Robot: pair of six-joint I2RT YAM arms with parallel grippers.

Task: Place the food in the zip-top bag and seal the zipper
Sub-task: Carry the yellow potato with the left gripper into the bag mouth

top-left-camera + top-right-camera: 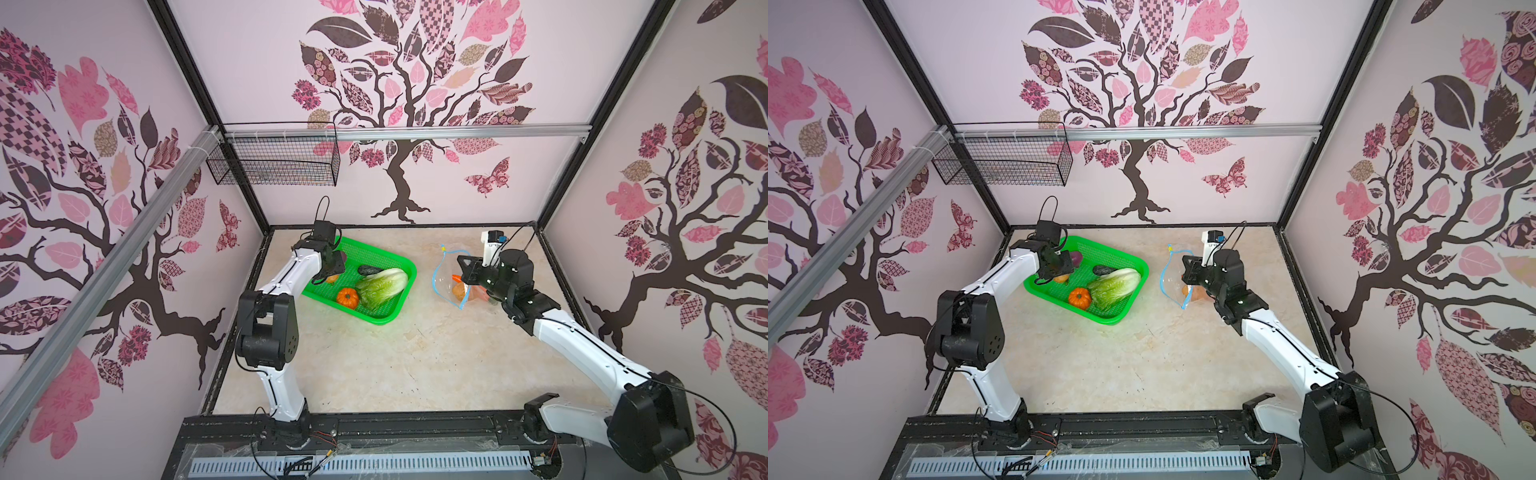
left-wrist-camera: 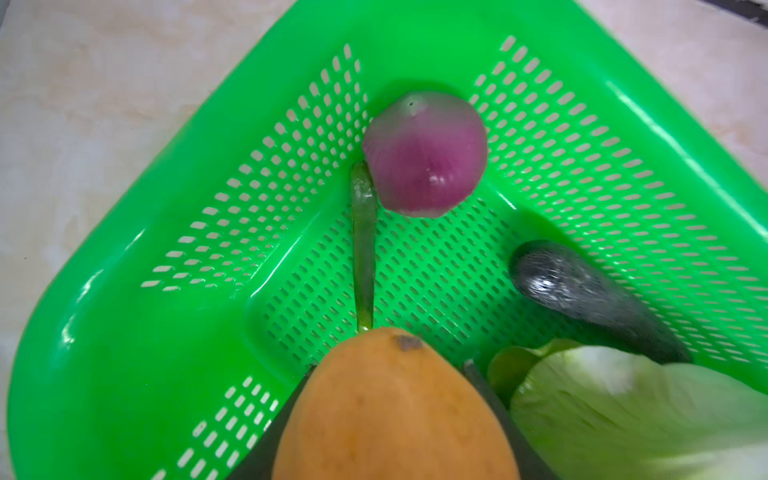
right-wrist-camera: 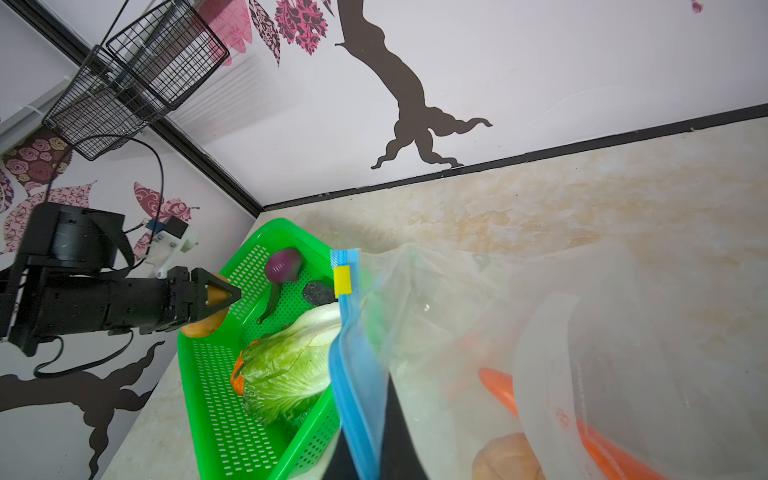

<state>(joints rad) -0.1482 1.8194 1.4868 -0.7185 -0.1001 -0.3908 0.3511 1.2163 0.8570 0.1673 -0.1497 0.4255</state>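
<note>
My left gripper reaches into the green basket and is shut on an orange-yellow mango, which fills the gap between its jaws. Loose in the basket lie a purple onion, a dark elongated piece, a leafy cabbage and an orange pumpkin. To the right the zip-top bag lies with its mouth facing the basket. My right gripper is shut on its blue zipper, holding the mouth up. A carrot and a potato sit inside the bag.
A thin green pepper lies beside the onion. The zipper's yellow tab is at the strip's far end. A black wire basket hangs on the back wall. Bare marbled tabletop stretches toward the front.
</note>
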